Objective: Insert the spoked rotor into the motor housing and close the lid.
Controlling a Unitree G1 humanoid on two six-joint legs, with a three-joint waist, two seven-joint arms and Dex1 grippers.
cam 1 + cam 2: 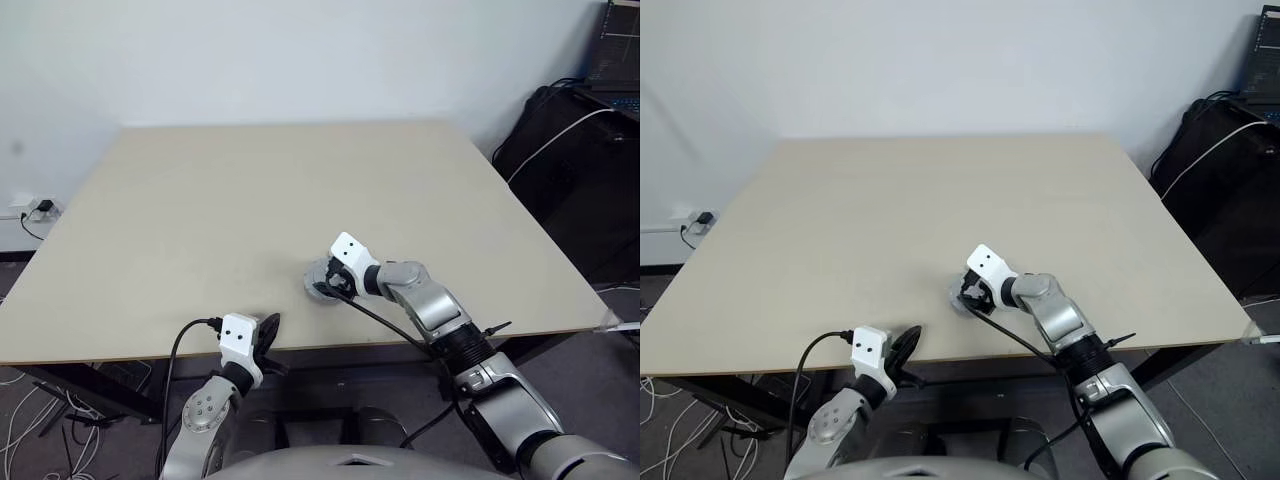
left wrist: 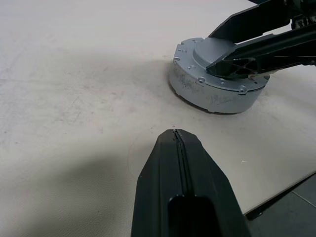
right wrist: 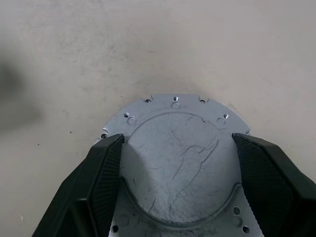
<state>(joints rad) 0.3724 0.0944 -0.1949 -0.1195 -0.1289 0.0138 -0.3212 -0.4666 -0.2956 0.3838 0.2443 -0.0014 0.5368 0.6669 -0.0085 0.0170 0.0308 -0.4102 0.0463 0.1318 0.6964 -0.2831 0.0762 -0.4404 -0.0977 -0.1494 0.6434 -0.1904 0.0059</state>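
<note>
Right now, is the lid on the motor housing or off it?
On. The lid sits flat atop the round grey body on the table, with the right gripper straddling its raised centre.

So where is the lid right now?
The lid sits near the table's front edge, right of centre, between the right gripper's open jaws.

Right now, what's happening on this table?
The right gripper has its fingers spread on either side of the raised centre of the lid, which sits on a round grey unit on the table. Whether the fingers press it is unclear. The left gripper is shut and empty near the table's front edge.
</note>
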